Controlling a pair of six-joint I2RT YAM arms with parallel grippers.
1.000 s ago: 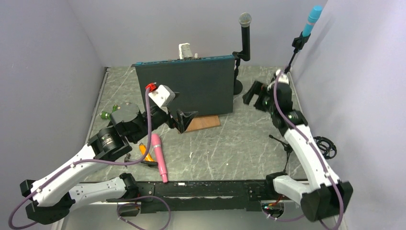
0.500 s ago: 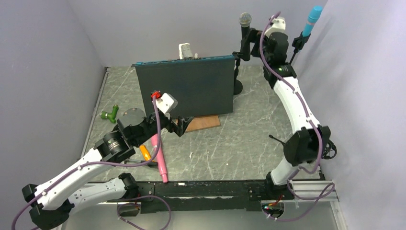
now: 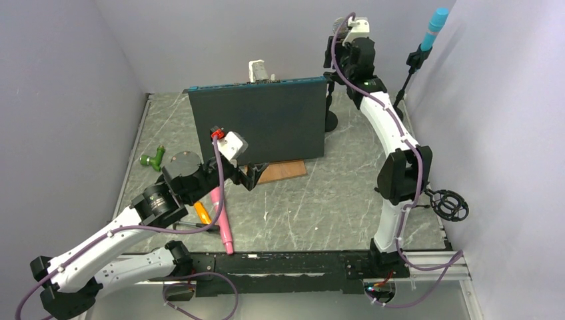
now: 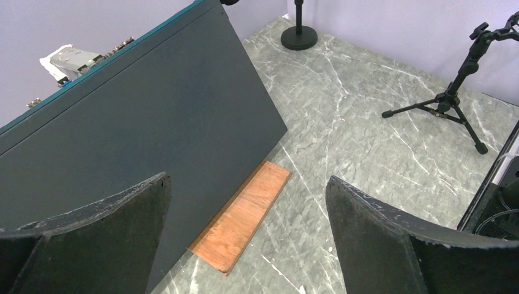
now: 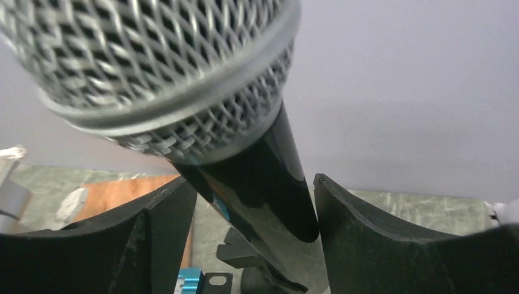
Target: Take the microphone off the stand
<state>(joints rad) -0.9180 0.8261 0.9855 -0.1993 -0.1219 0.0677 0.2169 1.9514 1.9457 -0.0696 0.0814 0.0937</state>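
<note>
Where the table's far edge meets the back wall, the black-handled microphone with a silver wire-mesh head (image 5: 183, 73) stands in the clip of a black round-based stand (image 3: 330, 120).

Right gripper (image 5: 251, 184): fingers (image 5: 153, 245) flank the handle just below the head, close on both sides. Whether they press it cannot be told.

Left gripper (image 4: 248, 180): spread wide, holding nothing, facing a brown wooden board (image 4: 245, 217).

Surface: grey-green marbled tabletop (image 3: 320, 207).

On it:
- tall dark slate panel with a teal top edge (image 3: 260, 120), upright
- pink microphone (image 3: 223, 223), lying flat
- teal-headed microphone (image 3: 436, 23), raised on a thin black stand at the right

Room: plain pale lilac walls (image 3: 200, 40).
</note>
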